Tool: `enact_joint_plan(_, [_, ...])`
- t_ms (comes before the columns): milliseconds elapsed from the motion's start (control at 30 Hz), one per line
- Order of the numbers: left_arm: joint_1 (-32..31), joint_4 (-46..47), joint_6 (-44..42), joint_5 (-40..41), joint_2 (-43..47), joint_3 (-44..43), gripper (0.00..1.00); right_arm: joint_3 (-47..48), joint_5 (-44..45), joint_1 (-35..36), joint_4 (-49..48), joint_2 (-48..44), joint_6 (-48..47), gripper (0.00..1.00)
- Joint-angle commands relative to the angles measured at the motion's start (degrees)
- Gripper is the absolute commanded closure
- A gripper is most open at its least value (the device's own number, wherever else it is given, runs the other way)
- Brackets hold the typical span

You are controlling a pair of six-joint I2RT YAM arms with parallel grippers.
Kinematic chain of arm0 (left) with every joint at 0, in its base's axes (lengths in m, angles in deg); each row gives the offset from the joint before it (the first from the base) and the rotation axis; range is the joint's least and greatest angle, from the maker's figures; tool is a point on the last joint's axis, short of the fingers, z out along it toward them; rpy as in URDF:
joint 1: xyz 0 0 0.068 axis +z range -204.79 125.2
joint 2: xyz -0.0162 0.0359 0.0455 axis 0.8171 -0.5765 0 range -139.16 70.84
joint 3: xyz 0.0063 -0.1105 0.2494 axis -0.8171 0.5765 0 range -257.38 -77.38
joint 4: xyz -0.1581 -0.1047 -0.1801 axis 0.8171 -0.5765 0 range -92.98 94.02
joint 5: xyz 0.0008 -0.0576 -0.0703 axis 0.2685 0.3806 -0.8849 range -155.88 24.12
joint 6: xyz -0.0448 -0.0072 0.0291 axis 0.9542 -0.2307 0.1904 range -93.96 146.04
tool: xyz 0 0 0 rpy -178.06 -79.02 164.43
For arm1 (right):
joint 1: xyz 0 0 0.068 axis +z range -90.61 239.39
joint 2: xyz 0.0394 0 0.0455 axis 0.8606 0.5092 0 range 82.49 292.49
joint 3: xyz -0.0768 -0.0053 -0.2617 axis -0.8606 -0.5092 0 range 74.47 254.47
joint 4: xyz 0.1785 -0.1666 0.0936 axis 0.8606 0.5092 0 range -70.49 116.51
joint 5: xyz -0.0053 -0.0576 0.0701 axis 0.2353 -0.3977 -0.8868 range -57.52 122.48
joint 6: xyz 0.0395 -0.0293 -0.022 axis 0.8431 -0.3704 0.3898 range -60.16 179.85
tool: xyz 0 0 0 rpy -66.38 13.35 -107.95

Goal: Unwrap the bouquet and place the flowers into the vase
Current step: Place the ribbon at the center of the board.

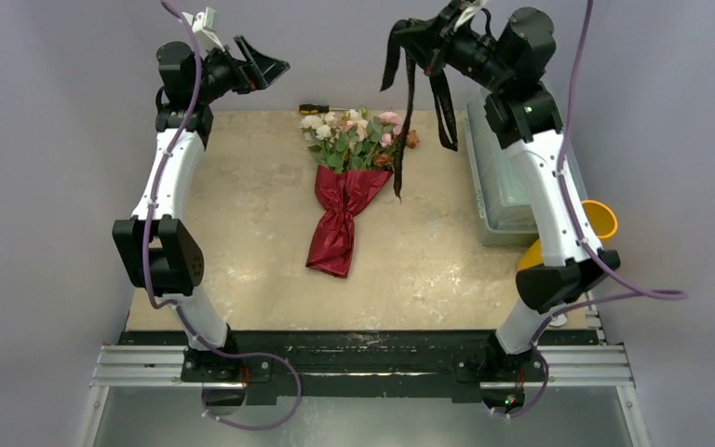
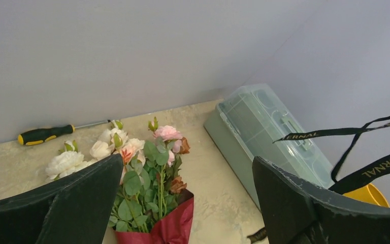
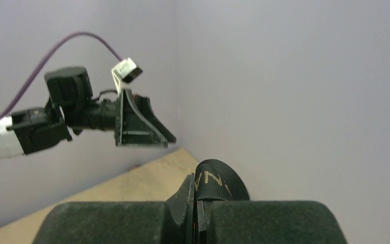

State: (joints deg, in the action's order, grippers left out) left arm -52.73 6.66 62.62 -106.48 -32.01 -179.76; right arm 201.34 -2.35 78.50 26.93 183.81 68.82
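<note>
Beige table (image 1: 242,233), left gripper (image 1: 270,73) gaping, empty, right gripper (image 1: 419,42) pinching black ribbon (image 1: 445,112)

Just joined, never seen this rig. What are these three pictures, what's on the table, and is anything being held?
Two robot arms with two-finger grippers. The wide picture looks down from above; the other two come from cameras on each wrist. On the table lie a bouquet in maroon paper, a screwdriver and a clear box; a yellow vase sits at the right edge. The right gripper is shut on a black ribbon, held aloft. The left gripper is open and empty.
</note>
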Motion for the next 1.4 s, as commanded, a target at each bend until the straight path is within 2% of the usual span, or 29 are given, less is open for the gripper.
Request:
enact_joint_plan(0, [-0.4,0.0,-3.8,-0.9,0.2,1.4,0.0,-7.7,5.2,-1.3,13.3,-9.6,-11.1,1.0])
enact_joint_plan(100, [-0.8,-0.9,-5.3,-1.3,-0.1,2.4,0.0,-12.9,9.3,-2.6,18.8,-13.4,-15.2,1.0])
enact_joint_plan(300, [-1.6,-3.5,-9.2,-0.8,0.4,4.5,0.0,-10.7,17.6,-3.2,35.3,-12.1,-22.1,1.0])
enact_joint_plan(467, [-4.3,-10.4,-17.0,1.2,1.0,5.4,0.0,-20.7,21.7,-3.2,42.5,-12.8,-30.0,1.0])
enact_joint_plan(633, [-6.5,-14.7,-24.5,4.9,2.9,8.4,0.0,-36.1,27.0,-3.2,40.1,-14.6,-36.0,1.0])
enact_joint_plan(1100, [-7.7,-20.4,-35.0,9.6,7.1,18.8,0.0,-61.1,34.6,-3.2,37.7,-14.3,-48.9,1.0])
enact_joint_plan(1133, [-8.0,-20.9,-35.5,10.4,7.3,19.5,0.0,-61.6,34.6,-3.2,37.8,-14.1,-49.0,0.97])
enact_joint_plan(1167, [-8.5,-21.5,-36.1,11.3,7.4,20.1,0.0,-61.6,35.4,-3.2,37.9,-13.8,-49.0,0.86])
enact_joint_plan(1233, [-9.8,-22.5,-38.3,14.0,7.7,21.3,0.0,-60.5,36.0,-3.2,38.9,-13.1,-48.9,0.56])
enact_joint_plan(1267, [-10.5,-22.7,-38.8,15.2,7.9,22.1,0.0,-59.7,36.4,-3.2,39.5,-12.9,-48.3,0.46])
enact_joint_plan(1367, [-12.4,-21.8,-39.5,17.4,8.2,24.6,0.0,-56.2,33.5,-2.9,40.9,-12.2,-46.4,0.31])
